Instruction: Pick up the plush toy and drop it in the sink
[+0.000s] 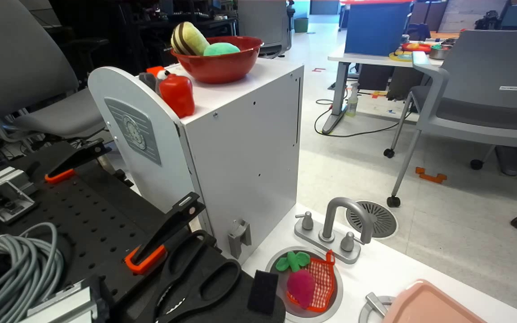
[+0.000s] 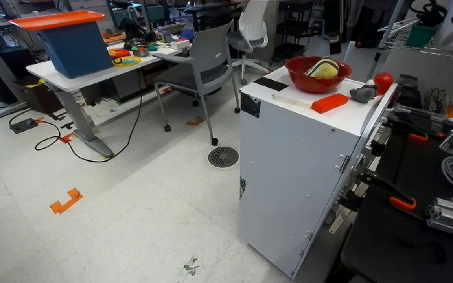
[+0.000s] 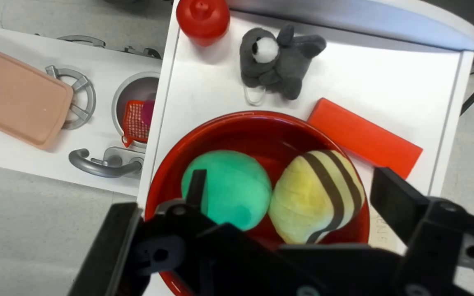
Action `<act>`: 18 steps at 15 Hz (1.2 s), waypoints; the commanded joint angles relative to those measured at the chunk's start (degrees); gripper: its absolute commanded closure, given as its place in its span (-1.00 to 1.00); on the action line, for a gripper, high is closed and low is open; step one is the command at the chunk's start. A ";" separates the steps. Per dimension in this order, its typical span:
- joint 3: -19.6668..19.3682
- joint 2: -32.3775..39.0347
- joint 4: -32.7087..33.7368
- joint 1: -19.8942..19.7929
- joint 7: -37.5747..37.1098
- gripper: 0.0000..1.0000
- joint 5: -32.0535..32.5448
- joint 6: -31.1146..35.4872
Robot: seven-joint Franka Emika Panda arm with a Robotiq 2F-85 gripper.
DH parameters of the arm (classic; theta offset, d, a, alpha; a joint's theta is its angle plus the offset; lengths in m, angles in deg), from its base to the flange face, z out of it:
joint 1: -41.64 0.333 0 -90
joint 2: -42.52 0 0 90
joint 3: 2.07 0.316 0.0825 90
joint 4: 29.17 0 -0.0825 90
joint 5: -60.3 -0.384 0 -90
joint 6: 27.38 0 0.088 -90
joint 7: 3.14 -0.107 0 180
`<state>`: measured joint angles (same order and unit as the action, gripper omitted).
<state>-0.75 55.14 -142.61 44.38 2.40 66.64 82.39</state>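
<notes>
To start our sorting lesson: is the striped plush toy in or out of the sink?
Out of the sink: all three views show the striped plush toy in the red bowl.

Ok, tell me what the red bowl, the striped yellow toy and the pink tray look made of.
Red bowl: glossy, perhaps plastic or enamel, given its bright highlights.
Striped yellow toy: probably stuffed fabric, matte, with soft shading and no shine.
Pink tray: likely moulded plastic, semi-matte, with smooth rim and rounded corners.

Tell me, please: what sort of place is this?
Probably a robotics lab: the robot's tool hangs over a bowl, coiled cable lies on a black table, and office chairs stand nearby.
</notes>
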 commanded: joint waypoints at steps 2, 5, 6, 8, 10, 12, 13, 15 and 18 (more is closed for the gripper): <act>0.46 0.93 1.68 0.19 -0.59 -1.00 1.57 2.91; 0.59 1.10 1.90 0.11 -0.01 -1.00 1.10 4.85; 0.66 1.25 1.89 0.06 0.28 -1.00 0.82 5.44; 0.86 1.54 1.93 -0.04 0.97 -1.00 0.16 6.02; 1.35 1.91 2.00 -0.01 2.20 -1.00 -0.54 6.37; 2.04 2.44 1.80 -0.20 4.55 -1.00 -1.95 7.63; 2.24 2.79 1.86 -0.21 5.06 -1.00 -2.12 7.74; 2.61 3.29 1.94 -0.23 6.00 -1.00 -2.40 7.94; 2.92 3.55 2.01 -0.20 6.79 -1.00 -2.34 7.16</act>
<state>1.65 57.96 -141.82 44.41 7.07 65.39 89.71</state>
